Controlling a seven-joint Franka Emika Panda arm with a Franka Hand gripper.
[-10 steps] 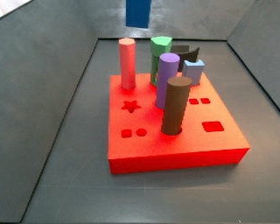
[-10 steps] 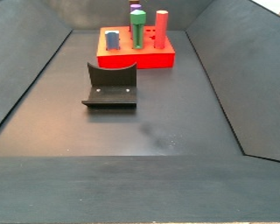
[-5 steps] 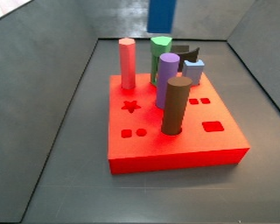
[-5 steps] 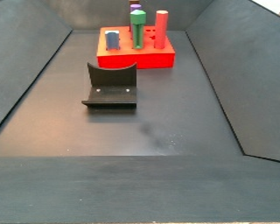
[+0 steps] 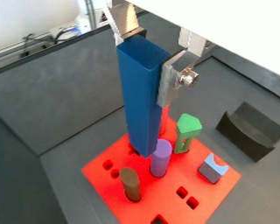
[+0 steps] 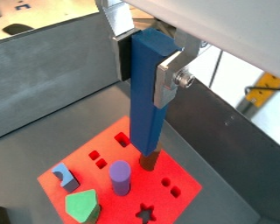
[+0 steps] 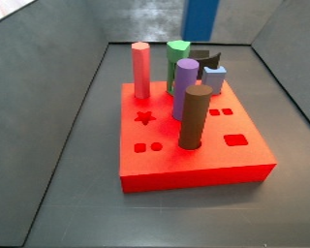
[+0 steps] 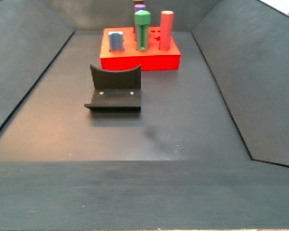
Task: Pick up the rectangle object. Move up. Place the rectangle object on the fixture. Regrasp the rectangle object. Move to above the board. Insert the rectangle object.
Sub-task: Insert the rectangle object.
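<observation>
My gripper (image 5: 149,54) (image 6: 145,66) is shut on the upper end of the rectangle object (image 5: 143,96) (image 6: 146,96), a long dark blue bar hanging upright. Both wrist views show it high above the board (image 5: 108,168) (image 6: 184,188), a bright red slab with holes. In a side view only the bar's lower end (image 7: 201,19) shows at the top edge, above and behind the board (image 7: 197,170); the gripper is out of frame there. The board (image 8: 141,62) also stands at the far end of the bin.
Tall pegs stand on the board: a red one (image 7: 140,70), a green one (image 7: 178,48), a purple one (image 7: 185,76) and a brown one (image 7: 194,116), with a pale blue block (image 7: 215,77) behind. The fixture (image 8: 115,87) (image 5: 254,131) stands on the floor. Grey walls surround it.
In the side view the bar's lower end has moved steadily to the right along the top edge. Board, pegs and fixture have not moved.
</observation>
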